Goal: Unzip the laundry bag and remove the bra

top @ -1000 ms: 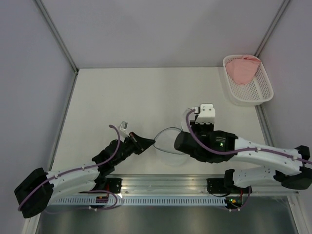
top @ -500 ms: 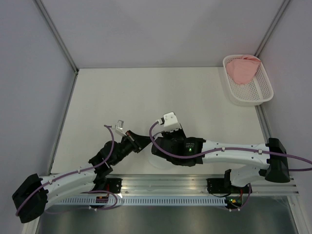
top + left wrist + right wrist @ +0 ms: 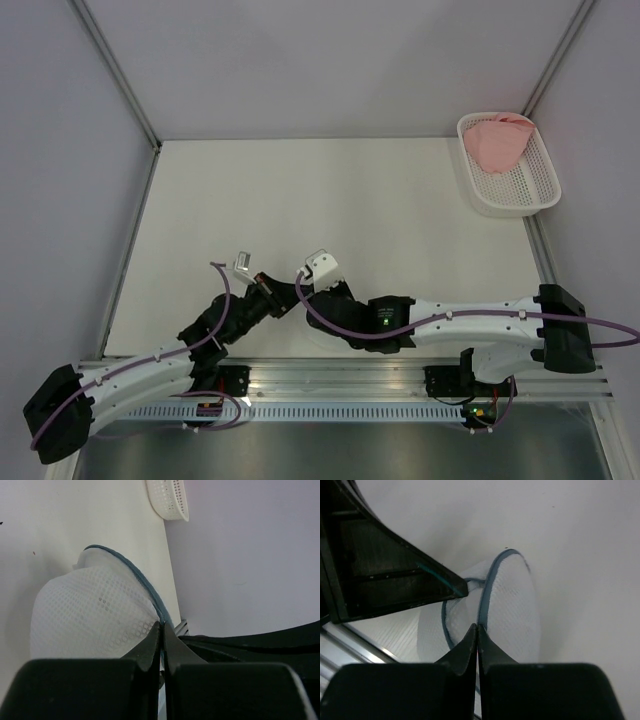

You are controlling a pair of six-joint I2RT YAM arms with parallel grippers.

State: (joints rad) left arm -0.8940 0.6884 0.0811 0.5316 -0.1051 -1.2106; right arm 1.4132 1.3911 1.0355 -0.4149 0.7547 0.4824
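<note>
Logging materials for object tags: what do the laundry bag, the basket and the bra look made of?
The laundry bag: white translucent fabric mesh, shown by its fine holes, with a grey-blue zipper rim. The basket: probably rigid white plastic, with regular perforations. The bra: soft matte salmon-pink fabric, slumped in folds; weave too small to tell.

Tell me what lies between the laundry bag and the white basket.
Only bare table: the left wrist view shows nothing between laundry bag and basket.
</note>
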